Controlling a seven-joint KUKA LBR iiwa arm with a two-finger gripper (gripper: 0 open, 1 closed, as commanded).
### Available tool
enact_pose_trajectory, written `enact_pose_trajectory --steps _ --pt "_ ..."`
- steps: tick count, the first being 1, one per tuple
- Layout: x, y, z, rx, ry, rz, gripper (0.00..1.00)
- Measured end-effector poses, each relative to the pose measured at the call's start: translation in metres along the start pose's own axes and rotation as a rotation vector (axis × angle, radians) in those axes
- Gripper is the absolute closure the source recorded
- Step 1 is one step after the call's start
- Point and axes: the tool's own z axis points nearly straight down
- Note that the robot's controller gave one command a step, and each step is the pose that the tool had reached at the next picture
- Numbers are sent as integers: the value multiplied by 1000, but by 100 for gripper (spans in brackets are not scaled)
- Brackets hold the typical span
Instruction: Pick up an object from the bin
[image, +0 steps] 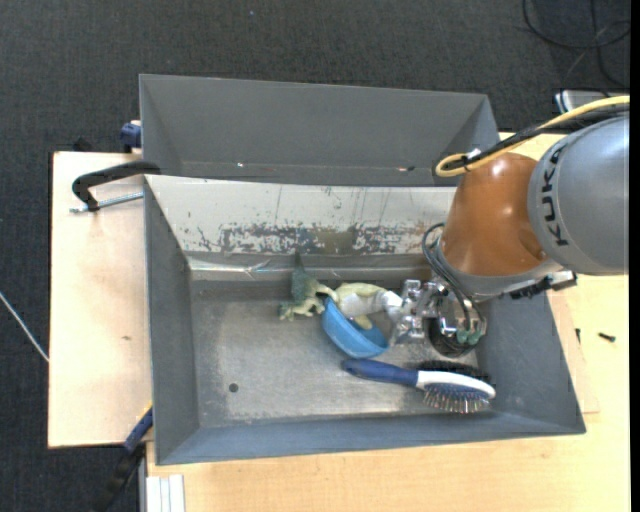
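1. Hanging low over the right-hand part of the floor of the grey metal bin (240, 350), the gripper (413, 318) sits beneath the arm's orange wrist cover (495, 215), which comes in from the right.
2. Whether the gripper is wide or narrow cannot be told. Its metal parts crowd together under the cover, and I cannot tell whether anything is caught in it.
3. Nearest to it is a pale lump (362, 297), yellowish-white, lying just to the gripper's left and close to the foot of the back wall. The two are right beside each other, but it is unclear whether they touch.
4. A blue scoop (352, 337), curved like a shallow bowl, lies just in front of the pale lump and just left of the gripper, tilted up on its edge.
5. A green toy figure (300, 296) lies further left, against the foot of the back wall, with one end next to the pale lump.
6. A hairbrush (425, 381) lies across the floor in front of the gripper and apart from it. Its blue handle points left towards the blue scoop. Its white head with dark bristles lies to the right, near the bin's front right corner.
7. All four things cluster in the middle and right of the floor.
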Motion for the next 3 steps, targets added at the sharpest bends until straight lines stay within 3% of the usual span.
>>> enact_pose_trajectory --steps 1,2,3 --pt "0 2 -1 -2 -1 -1 0" --pt "2 61 15 -4 3 147 0" --pt "2 60 14 -2 2 148 100"
